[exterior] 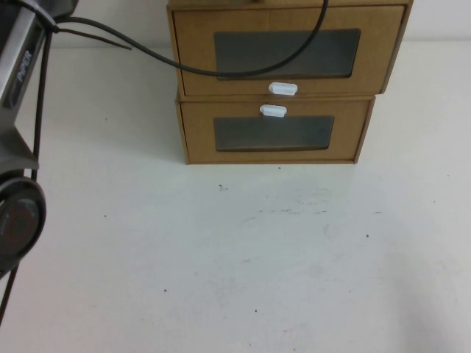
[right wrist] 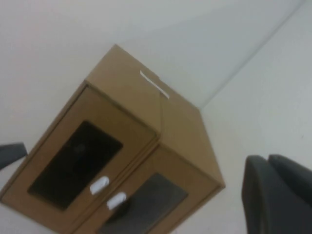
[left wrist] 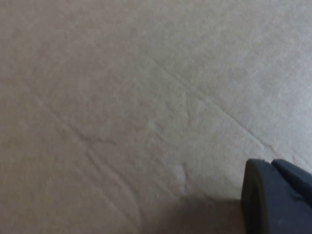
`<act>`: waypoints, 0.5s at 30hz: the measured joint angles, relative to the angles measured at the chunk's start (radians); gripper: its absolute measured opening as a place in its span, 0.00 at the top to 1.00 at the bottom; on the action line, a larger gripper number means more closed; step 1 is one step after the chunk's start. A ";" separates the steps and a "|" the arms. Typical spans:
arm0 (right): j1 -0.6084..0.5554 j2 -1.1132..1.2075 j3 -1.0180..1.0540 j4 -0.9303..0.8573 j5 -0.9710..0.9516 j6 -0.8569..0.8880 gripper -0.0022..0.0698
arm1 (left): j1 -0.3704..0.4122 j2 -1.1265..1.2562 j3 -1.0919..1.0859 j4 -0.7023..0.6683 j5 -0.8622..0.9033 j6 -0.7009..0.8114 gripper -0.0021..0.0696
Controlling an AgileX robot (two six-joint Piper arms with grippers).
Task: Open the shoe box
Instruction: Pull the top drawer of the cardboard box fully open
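Stacked brown cardboard shoe boxes [exterior: 272, 88] stand far centre. Left gripper [left wrist: 275, 195] faces cardboard at close range, state indeterminable. Right gripper [right wrist: 278, 195], clenched empty, sits well apart from them.

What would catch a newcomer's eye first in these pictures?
Two stacked cardboard shoe boxes with dark windows and white handles stand shut at the back of the table, a black cable crossing the upper one. The left gripper is close against a creased tan surface; the right gripper, shut, views the boxes from a distance.

Brown shoe box [exterior: 276, 156], white handle [exterior: 273, 111]
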 joint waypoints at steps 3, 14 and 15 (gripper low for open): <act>0.000 0.002 -0.031 0.009 0.107 -0.054 1.00 | 0.000 0.000 0.000 0.000 0.000 -0.006 0.98; 0.000 0.547 -0.564 -0.402 0.694 -0.121 1.00 | 0.000 0.000 0.000 -0.002 0.026 -0.022 0.98; 0.000 0.587 -0.603 -0.423 0.729 -0.135 1.00 | 0.000 0.000 0.000 -0.002 0.026 -0.022 0.98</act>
